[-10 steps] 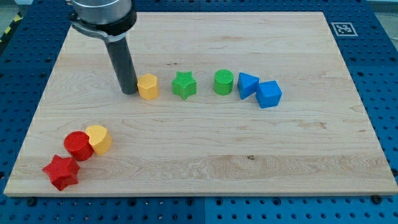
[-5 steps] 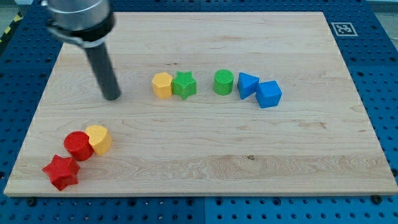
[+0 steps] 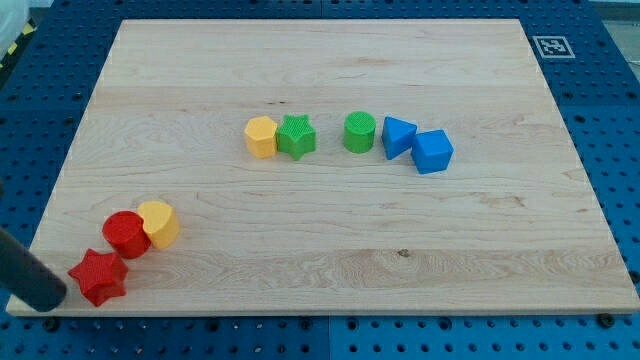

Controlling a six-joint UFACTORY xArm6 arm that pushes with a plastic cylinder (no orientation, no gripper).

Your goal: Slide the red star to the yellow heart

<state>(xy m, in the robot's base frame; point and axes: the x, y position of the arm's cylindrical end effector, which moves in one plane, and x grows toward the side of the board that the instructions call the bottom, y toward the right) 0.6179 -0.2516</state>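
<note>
Looking at the camera view: no pincer on this rig, just a straight dark rod, so nothing to open or close and it holds nothing. My tip (image 3: 48, 300) sits at the view's bottom-left corner of the board, just to the view's left of the red star (image 3: 98, 277). Whether tip and star actually touch, can't tell; they're right beside each other. Rod comes in from the left edge at a slant, only its lower part visible.

Red star lies near the board's bottom-left edge. Up and to the right of it is a red cylinder (image 3: 126, 233), touching or nearly touching the star. Hard against the cylinder's right side is a yellow block (image 3: 160, 223), rounded, shape not clear enough to call.

Second yellow block (image 3: 261, 137), also unclear in shape, is up in the middle of the board, pressed against a green star (image 3: 296, 136) on its right. Then a gap, green cylinder (image 3: 360, 131), then two blue blocks: an angular one (image 3: 398, 136) just beside the cylinder and a blue cube (image 3: 433, 151) touching it on the right.

Surface is a pale wooden board (image 3: 330, 240). It rests on a blue perforated table (image 3: 610, 120). A black-and-white marker tag (image 3: 550, 46) sits at the board's top-right corner.
</note>
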